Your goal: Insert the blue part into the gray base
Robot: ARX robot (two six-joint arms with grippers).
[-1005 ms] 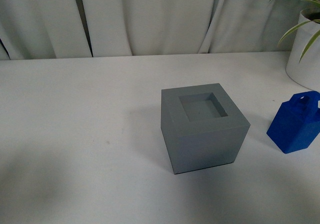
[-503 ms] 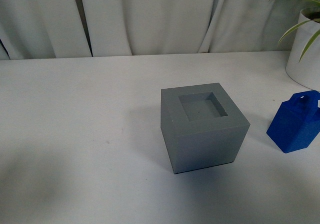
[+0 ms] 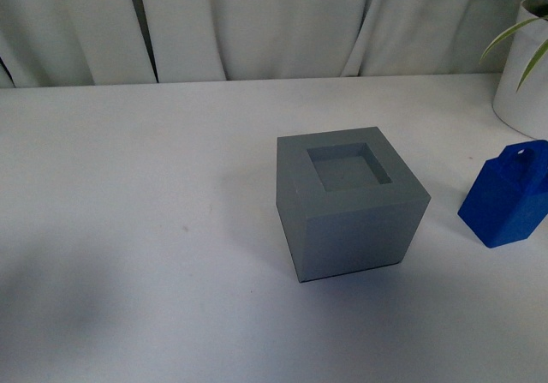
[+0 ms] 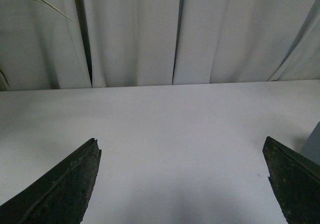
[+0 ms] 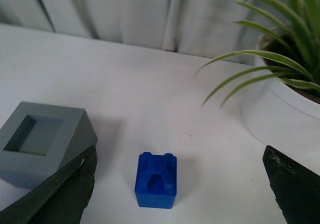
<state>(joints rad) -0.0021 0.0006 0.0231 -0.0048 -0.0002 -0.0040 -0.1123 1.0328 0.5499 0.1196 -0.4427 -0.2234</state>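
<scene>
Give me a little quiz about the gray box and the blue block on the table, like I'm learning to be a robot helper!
1. True or false: the bright blue plastic block already sits inside the matte gray plastic cube.
2. What stands on the table behind the blue block? A) a red cup B) a white plant pot C) a yellow ball
3. Fill in: the square recess in the gray cube's top is ____.
Key: 1 false; 2 B; 3 empty.
</scene>
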